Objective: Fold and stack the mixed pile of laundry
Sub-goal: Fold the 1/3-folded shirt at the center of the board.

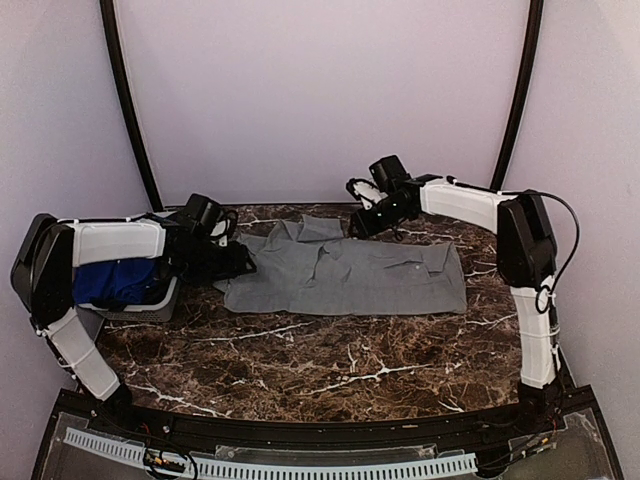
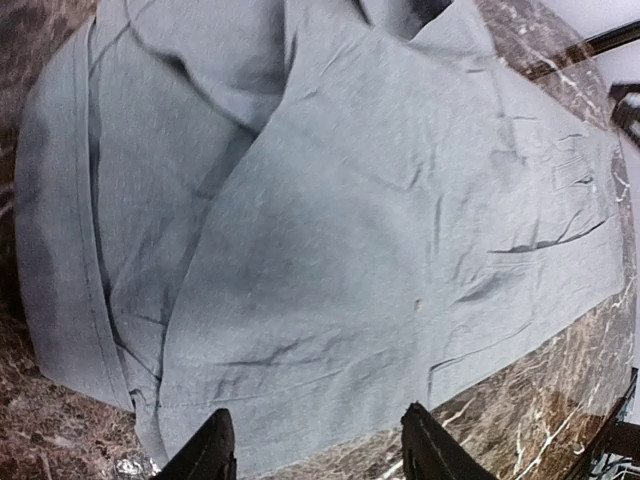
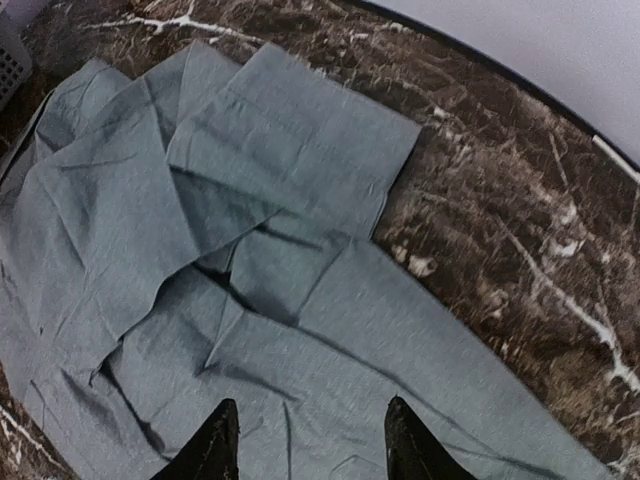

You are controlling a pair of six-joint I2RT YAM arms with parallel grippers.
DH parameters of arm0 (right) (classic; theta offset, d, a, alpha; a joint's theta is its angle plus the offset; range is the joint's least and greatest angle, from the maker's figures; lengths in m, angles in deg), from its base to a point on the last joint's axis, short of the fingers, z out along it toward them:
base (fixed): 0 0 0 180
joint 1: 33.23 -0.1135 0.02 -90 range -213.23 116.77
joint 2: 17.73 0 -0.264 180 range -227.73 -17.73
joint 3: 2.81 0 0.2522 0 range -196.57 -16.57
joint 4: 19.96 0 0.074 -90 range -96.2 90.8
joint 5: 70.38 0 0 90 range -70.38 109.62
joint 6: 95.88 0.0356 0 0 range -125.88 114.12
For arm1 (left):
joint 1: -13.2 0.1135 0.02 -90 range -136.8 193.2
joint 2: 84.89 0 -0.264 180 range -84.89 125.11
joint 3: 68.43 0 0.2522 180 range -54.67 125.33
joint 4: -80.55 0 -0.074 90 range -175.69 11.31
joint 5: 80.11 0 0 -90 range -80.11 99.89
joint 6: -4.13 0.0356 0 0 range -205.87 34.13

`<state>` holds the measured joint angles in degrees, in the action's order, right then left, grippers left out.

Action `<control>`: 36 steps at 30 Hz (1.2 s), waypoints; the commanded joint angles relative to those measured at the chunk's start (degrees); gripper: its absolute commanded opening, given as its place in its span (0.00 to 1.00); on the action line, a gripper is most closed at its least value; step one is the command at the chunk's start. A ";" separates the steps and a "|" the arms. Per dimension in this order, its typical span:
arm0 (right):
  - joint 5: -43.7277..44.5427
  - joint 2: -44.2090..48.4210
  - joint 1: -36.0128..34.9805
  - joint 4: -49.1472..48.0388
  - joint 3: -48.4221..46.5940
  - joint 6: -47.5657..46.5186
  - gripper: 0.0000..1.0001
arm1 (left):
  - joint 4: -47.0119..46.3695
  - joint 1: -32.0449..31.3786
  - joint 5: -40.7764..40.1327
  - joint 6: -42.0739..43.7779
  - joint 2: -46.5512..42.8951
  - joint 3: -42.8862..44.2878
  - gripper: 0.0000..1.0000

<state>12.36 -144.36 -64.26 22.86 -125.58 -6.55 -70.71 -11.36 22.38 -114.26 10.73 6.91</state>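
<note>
One grey shirt (image 1: 345,272) lies spread flat across the middle of the marble table (image 1: 300,380), its long side running left to right. A flap is doubled over onto its far-left part and the cloth is rumpled towards its left end. Both grippers sit at the shirt. The left gripper (image 1: 228,262) is at the shirt's left end, low over the hem, its fingers (image 2: 212,452) apart with cloth beneath them and nothing pinched. The right gripper (image 1: 362,220) is at the shirt's far edge, near the folded-over flap, its jaws likewise spread and bare above the fabric. Left of the shirt, beyond the left gripper, a royal-blue T-shirt (image 1: 112,282) sits heaped in a grey container (image 1: 150,308), partly hidden by the left arm. I cannot make out any other garments of the pile.

Judging by this, the step in hand is folding the shirt, and it looks partway done: one flap is laid in, while the body is a long strip. The next move likely calls for a grip on both corners of one end of the shirt, taking all layers squarely. That end would then be carried evenly across the shirt's length, so the laid-in flap does not slide out
</note>
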 commanded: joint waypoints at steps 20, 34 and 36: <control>-8.74 14.50 1.44 -5.53 37.49 11.10 0.41 | 5.65 -6.37 -5.46 2.59 6.97 -2.69 0.46; -12.20 30.03 -2.75 -6.57 50.21 15.38 0.44 | 6.28 -10.81 -1.46 0.81 -12.72 -5.14 0.60; -12.16 31.57 -2.60 -5.83 48.35 15.33 0.46 | 5.67 -10.78 -3.25 2.26 -10.86 0.92 0.65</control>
<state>0.93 -117.32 -67.01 16.80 -75.09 7.77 -62.31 -22.31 19.69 -113.51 2.84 -1.55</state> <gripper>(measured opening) 0.447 0.608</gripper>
